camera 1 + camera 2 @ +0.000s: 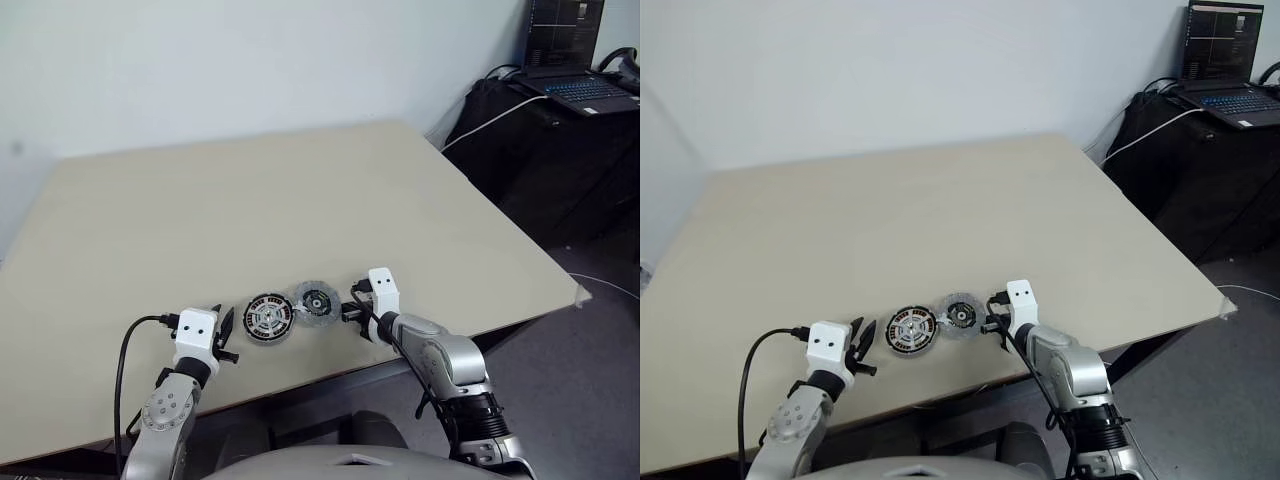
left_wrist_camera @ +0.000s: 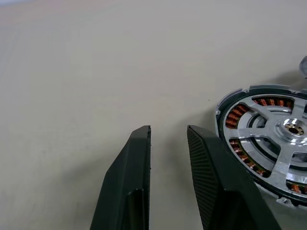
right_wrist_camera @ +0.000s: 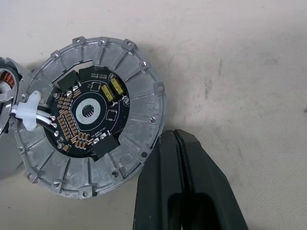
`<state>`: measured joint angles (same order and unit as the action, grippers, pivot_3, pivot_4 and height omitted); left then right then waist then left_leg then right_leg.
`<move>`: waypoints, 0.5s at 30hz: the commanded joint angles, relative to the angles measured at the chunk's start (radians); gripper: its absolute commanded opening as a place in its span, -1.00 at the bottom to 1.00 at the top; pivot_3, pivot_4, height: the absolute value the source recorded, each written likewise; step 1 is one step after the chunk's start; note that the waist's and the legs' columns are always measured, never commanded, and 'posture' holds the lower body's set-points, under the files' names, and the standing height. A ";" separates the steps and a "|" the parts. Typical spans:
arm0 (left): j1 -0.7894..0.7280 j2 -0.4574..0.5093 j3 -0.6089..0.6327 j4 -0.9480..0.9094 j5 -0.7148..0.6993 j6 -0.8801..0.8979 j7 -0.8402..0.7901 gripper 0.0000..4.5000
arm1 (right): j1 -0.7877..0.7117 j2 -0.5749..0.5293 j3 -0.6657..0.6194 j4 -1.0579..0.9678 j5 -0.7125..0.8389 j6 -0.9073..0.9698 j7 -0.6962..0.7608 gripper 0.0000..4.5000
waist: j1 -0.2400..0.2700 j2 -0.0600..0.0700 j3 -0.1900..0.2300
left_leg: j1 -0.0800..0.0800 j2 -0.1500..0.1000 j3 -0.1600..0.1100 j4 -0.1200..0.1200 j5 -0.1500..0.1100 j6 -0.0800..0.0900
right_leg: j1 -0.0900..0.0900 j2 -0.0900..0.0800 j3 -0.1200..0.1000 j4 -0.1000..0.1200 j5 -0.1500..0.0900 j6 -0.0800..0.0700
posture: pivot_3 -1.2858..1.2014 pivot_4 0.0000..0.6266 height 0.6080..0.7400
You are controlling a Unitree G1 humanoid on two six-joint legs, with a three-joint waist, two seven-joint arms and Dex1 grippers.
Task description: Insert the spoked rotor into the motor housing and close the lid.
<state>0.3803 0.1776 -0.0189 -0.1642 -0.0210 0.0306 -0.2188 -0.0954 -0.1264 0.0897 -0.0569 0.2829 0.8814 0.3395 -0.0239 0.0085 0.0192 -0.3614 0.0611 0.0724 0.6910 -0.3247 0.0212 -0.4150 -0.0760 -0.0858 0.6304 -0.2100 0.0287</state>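
Your head views place the motor housing (image 1: 269,318) with the spoked rotor (image 2: 268,141) seated in it beside the lid (image 1: 316,300) near the front edge of the beige table (image 1: 250,210), between the left gripper (image 1: 224,336) and the right gripper (image 1: 350,305). From the wrists you get more: the left fingers (image 2: 129,182) stand slightly parted and empty just beside the housing's copper windings, while the right fingers (image 3: 192,187) are pressed together, holding nothing, at the lid's rim, its circuit-board face up. Beyond the table you have a pale wall and an open laptop (image 1: 585,90) on a black stand.

I see a pale beige tabletop (image 1: 250,200), copper-orange windings behind the silver spoked rotor (image 2: 273,139), and a light-grey notched lid (image 3: 91,115) with a dark circuit centre.
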 commanded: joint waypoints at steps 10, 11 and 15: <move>-0.001 0.003 -0.009 -0.017 -0.001 -0.045 -0.011 -0.45 | 0.053 -0.038 -0.050 -0.163 0.168 0.026 0.149 -0.99 | -0.004 0.000 0.000 | 0.000 0.000 0.000 -0.001 0.000 0.000 | 0.000 0.000 0.000 0.000 0.000 0.000 | 0.03 -1.00 1.00; 0.000 0.005 -0.013 -0.016 -0.003 -0.048 -0.019 -0.45 | 0.060 -0.042 -0.050 -0.181 0.179 0.031 0.154 -0.99 | -0.004 0.000 0.000 | 0.000 0.000 0.000 -0.001 0.000 0.000 | 0.000 0.000 0.000 0.000 0.000 0.000 | 0.03 -1.00 1.00; 0.010 0.019 -0.037 -0.021 -0.009 -0.057 -0.059 -0.45 | 0.076 -0.052 -0.043 -0.239 0.219 0.040 0.168 -0.99 | -0.004 0.000 0.000 | 0.000 0.000 0.000 -0.001 0.000 0.000 | 0.000 0.000 0.000 0.000 0.000 0.000 | 0.03 -1.00 1.00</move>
<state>0.3910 0.1896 -0.0453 -0.1642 -0.0206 0.0026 -0.2623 -0.0131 -0.1820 0.0358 -0.2481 0.4649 0.9218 0.4881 -0.0275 0.0086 0.0192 -0.3611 0.0614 0.0725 0.6904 -0.3247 0.0212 -0.4153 -0.0758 -0.0858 0.6304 -0.2103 0.0284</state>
